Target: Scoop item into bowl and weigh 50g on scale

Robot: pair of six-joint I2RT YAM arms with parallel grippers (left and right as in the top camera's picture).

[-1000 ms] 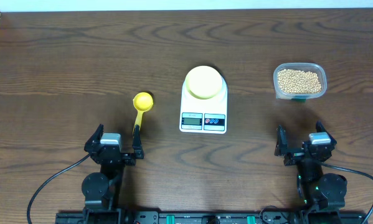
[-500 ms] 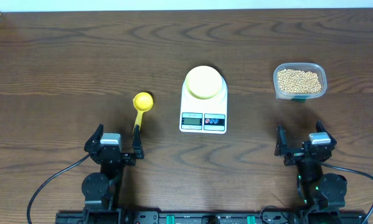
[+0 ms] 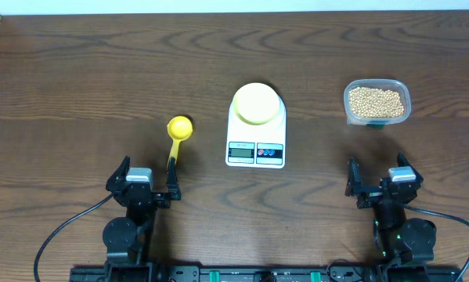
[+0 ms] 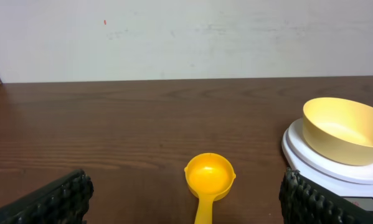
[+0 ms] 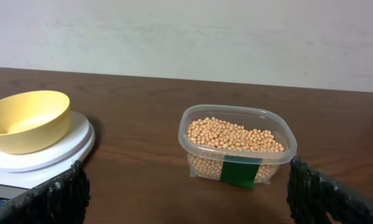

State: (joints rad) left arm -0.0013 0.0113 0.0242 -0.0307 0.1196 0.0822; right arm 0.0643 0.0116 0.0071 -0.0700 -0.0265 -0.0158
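Note:
A pale-yellow bowl [image 3: 256, 103] stands empty on the white scale [image 3: 256, 147] at the table's middle; both also show in the left wrist view, bowl [image 4: 345, 129] and scale [image 4: 326, 167], and in the right wrist view, bowl [image 5: 25, 120] and scale [image 5: 46, 152]. The item, small tan beans [image 3: 376, 101], fills a clear tub [image 3: 377, 119] at the right, seen close as beans [image 5: 233, 135]. A yellow scoop [image 3: 178, 131] lies left of the scale, its cup [image 4: 209, 175] ahead of my left gripper [image 3: 146, 180]. That gripper [image 4: 186, 205] is open and empty. My right gripper [image 3: 382, 177], [image 5: 186, 199] is open too, well short of the tub.
The dark wooden table [image 3: 77, 86] runs to a pale wall [image 4: 186, 37] at the back. Both arm bases and cables sit along the near edge [image 3: 234, 274]. The scoop's handle [image 3: 172, 160] points toward the left gripper.

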